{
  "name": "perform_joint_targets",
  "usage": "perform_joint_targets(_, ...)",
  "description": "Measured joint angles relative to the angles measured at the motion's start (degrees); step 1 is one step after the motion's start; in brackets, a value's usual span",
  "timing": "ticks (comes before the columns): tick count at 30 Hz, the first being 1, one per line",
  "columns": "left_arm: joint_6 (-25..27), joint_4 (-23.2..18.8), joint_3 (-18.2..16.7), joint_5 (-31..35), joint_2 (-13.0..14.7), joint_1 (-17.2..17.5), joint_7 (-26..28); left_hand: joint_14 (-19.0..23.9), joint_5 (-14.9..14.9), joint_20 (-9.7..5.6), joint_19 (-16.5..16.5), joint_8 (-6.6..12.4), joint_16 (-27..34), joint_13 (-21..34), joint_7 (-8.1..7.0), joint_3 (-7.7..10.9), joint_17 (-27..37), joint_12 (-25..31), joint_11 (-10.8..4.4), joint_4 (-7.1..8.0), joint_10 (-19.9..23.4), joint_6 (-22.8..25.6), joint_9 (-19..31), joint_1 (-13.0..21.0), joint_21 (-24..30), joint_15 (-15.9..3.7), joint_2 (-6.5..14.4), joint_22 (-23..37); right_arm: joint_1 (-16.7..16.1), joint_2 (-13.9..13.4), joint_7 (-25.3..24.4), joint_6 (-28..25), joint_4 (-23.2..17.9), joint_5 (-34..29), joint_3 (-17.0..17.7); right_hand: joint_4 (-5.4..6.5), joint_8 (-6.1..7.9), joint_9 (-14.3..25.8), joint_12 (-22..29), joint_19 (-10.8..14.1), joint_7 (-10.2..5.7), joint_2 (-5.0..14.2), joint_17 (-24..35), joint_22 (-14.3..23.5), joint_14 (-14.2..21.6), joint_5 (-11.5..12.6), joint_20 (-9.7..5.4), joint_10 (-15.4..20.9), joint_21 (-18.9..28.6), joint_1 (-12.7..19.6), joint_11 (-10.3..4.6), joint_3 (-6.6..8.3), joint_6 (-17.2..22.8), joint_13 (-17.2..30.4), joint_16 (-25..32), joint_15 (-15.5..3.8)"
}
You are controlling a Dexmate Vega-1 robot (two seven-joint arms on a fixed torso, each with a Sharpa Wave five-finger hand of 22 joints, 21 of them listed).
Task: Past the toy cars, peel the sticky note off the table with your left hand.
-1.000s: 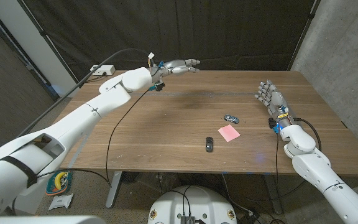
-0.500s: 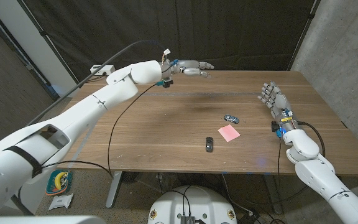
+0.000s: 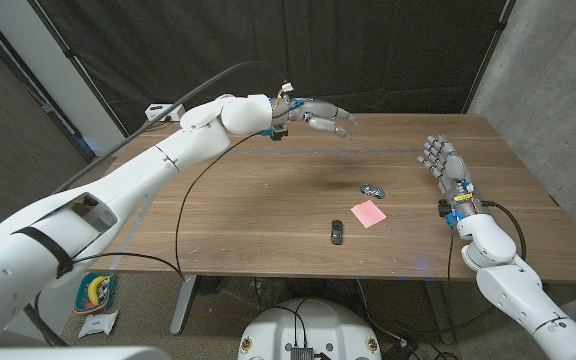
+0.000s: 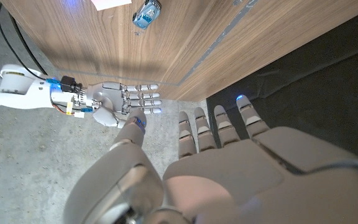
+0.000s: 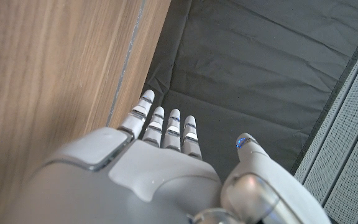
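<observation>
The pink square sticky note (image 3: 369,214) lies flat on the brown wooden table (image 3: 228,210), with its grain in long streaks. A small blue toy car (image 3: 371,190) stands just beside the note, and a dark toy car (image 3: 336,232) is near it. The left hand (image 3: 320,114), smooth grey plastic, hangs above the table's far part with fingers spread, holding nothing. The right hand (image 3: 444,163) is over the table's right side, fingers straight and apart, also holding nothing.

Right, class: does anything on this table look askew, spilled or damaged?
Nothing stands out. The pink sticky note lies flat between the two toy cars, both upright. It sits turned at an angle to the table edge.
</observation>
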Motion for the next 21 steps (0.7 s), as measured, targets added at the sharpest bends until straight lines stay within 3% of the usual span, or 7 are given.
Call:
perform_joint_targets(15,-6.67,-1.80,0.68,9.20,-0.40,0.33,-0.48,2.45,0.24,-0.98,2.58,0.04,0.00,0.00,-0.90,0.36,-0.01,0.00,-1.27,-1.23,2.65,2.14,0.00,5.95,-0.32,-1.61,-1.98,-0.27,-1.22,0.04,-1.64,1.20,-0.69,-0.57,-0.31,-0.16,0.00,0.00,0.00,0.32,0.11,0.00,0.00,-0.01,0.00,0.00,-0.31,0.31,0.00,0.00,0.31,-0.17,0.11,0.00,0.00,0.00)
perform_joint_targets(21,-7.59,-1.56,1.07,10.35,-0.98,0.45,-0.49,3.18,0.68,-1.57,4.25,-1.80,0.00,0.17,-3.01,0.36,0.07,-1.36,-2.53,-1.22,1.55,-2.07,0.00,11.43,-0.63,-1.94,-4.46,-0.26,-1.43,0.04,-1.95,1.65,-0.73,-0.62,-0.42,-0.16,0.00,0.00,0.00,0.31,0.11,0.00,-0.01,-0.01,0.00,0.00,-0.31,0.31,0.00,0.00,0.31,-0.17,0.11,0.00,0.00,0.00)
